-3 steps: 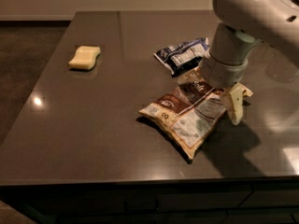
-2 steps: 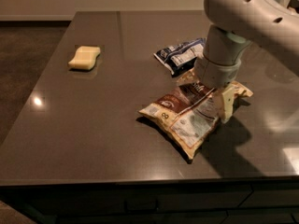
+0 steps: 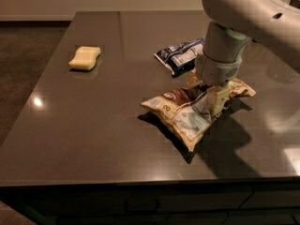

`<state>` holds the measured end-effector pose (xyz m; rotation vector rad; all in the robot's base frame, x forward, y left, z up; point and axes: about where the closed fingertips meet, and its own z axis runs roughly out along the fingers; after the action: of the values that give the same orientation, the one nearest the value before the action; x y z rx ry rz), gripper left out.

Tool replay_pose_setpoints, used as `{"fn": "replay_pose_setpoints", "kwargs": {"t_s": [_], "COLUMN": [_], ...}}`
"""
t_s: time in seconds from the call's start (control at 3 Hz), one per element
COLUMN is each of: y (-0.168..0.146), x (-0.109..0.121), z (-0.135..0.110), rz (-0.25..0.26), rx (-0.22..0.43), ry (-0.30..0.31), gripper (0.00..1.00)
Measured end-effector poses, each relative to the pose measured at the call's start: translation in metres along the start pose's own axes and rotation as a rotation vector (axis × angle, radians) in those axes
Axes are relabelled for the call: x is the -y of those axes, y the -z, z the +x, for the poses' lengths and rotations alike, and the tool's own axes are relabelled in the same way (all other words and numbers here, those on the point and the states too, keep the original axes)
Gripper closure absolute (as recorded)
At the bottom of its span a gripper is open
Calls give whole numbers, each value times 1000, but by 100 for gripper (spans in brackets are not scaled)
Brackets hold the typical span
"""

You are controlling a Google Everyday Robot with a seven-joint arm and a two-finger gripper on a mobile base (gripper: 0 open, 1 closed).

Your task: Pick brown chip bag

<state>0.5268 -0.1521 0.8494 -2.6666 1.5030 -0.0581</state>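
The brown chip bag (image 3: 180, 111) lies buckled on the dark table (image 3: 103, 125), right of centre: a large crinkled tan bag with a dark brown band and a white label panel. My gripper (image 3: 212, 101) hangs from the grey arm straight over the bag's right half, its pale fingers (image 3: 216, 102) down against the bag's top surface. The wrist hides part of the bag's far end.
A smaller dark blue and white bag (image 3: 180, 54) lies just behind the chip bag, next to my wrist. A yellow sponge (image 3: 85, 58) sits at the far left. The table's front edge (image 3: 140, 178) runs close below the chip bag.
My arm has stayed over the chip bag. The gripper, which was open over the bag's right end, is now closing on the bag itself. The chip bag has buckled; the other bag has not moved.
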Motion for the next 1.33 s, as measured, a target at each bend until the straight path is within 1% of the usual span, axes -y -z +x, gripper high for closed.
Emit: {"fn": "replay_pose_setpoints", "kwargs": {"t_s": [0.33,0.67,1.0,1.33], "y": [19,49,78,124], "x": [3,8,14,22], "z": [-3,-6,-13,-40], "rz": [28,82,138,227], "rx": [4,14,27,66], "ry": [-83,-143,-165,-142], "gripper": [87,100,100,100]}}
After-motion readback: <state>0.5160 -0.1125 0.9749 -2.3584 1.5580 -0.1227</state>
